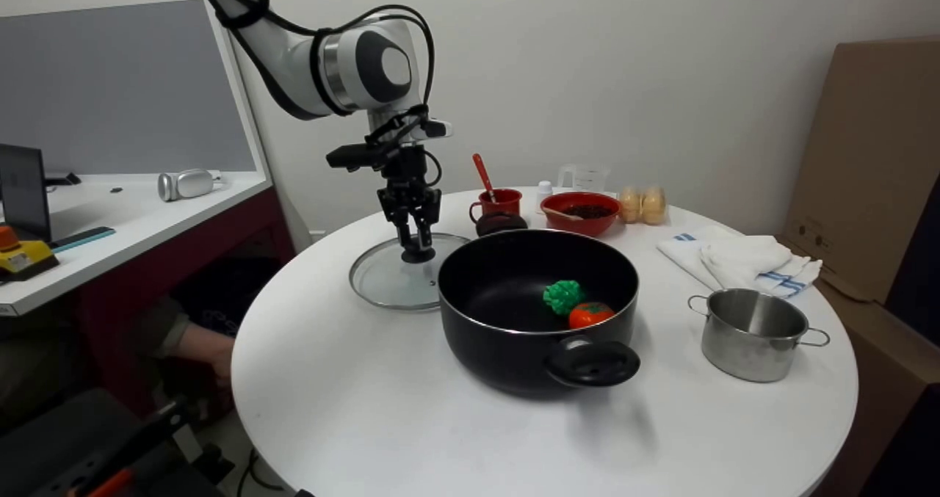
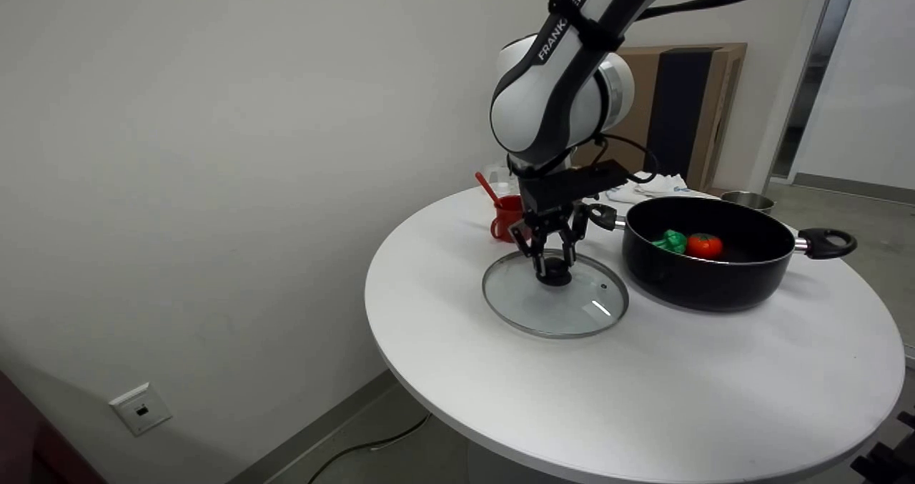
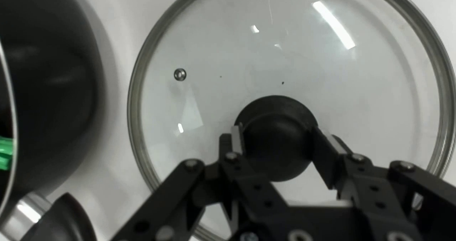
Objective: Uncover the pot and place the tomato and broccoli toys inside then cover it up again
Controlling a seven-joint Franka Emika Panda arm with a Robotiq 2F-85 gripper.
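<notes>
Blk pot (image 1: 507,365) x1, 1 tomato (image 1: 590,316) + 1 broccoli (image 1: 563,296) in; 1 glass lid (image 2: 554,309) beside, fingers (image 3: 326,159) clamped on knob (image 3: 276,145).

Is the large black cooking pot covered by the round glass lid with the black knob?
No: in an exterior view the lid lies on the round white table beside the pot, whose top is open.
</notes>
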